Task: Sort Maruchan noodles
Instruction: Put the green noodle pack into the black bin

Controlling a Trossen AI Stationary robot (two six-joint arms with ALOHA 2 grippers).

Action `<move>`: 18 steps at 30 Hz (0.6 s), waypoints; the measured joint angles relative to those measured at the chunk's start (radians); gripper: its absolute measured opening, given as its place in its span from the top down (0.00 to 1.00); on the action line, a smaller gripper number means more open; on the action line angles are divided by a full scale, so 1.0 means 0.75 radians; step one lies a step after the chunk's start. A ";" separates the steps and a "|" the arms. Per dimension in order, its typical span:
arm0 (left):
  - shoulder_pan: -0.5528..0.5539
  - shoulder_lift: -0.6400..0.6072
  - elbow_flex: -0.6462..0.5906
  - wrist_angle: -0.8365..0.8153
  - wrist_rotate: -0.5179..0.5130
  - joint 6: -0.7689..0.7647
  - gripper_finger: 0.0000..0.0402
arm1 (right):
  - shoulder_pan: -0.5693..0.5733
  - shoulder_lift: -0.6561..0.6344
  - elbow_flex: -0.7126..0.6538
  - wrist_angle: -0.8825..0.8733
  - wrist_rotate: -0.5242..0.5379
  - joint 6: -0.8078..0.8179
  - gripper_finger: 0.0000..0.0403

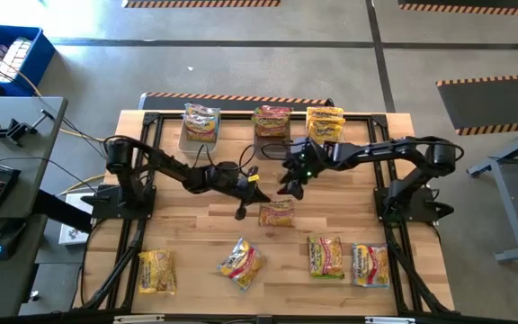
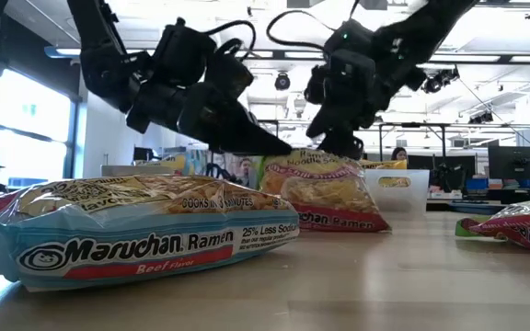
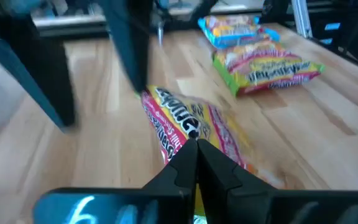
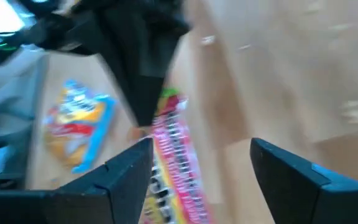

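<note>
Fingers of my left gripper (image 3: 197, 163) are pressed together on the upper edge of a red-and-yellow noodle packet (image 3: 191, 127), pinching it near the bench (image 1: 187, 229) centre. That packet stands tilted, its lower edge on the wood. My right gripper (image 4: 201, 165) sits just beside it with fingers spread wide, the same packet's edge still just out of their reach. Four more packets (image 1: 326, 256) lie along the near side of the bench.
</note>
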 joint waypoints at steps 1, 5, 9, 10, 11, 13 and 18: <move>0.000 -0.008 0.001 -0.001 -0.001 0.001 1.00 | -0.009 0.016 0.000 0.018 -0.063 0.009 0.35; 0.000 -0.033 0.000 -0.006 -0.029 0.003 1.00 | -0.018 0.095 0.001 0.109 -0.282 0.048 0.35; 0.000 -0.036 0.000 -0.003 -0.041 0.008 1.00 | -0.006 0.153 0.001 0.152 -0.327 0.079 0.35; 0.000 -0.036 0.000 -0.002 -0.041 0.008 1.00 | 0.000 0.170 0.001 0.155 -0.328 0.077 0.35; 0.000 -0.036 0.000 -0.002 -0.049 0.007 1.00 | 0.003 0.183 0.001 0.156 -0.329 0.077 0.35; 0.000 -0.036 0.000 -0.002 -0.050 0.006 1.00 | 0.011 0.202 0.001 0.162 -0.352 0.076 0.35; 0.000 -0.036 0.000 0.001 -0.061 0.002 1.00 | 0.050 0.248 0.001 0.196 -0.358 0.080 0.35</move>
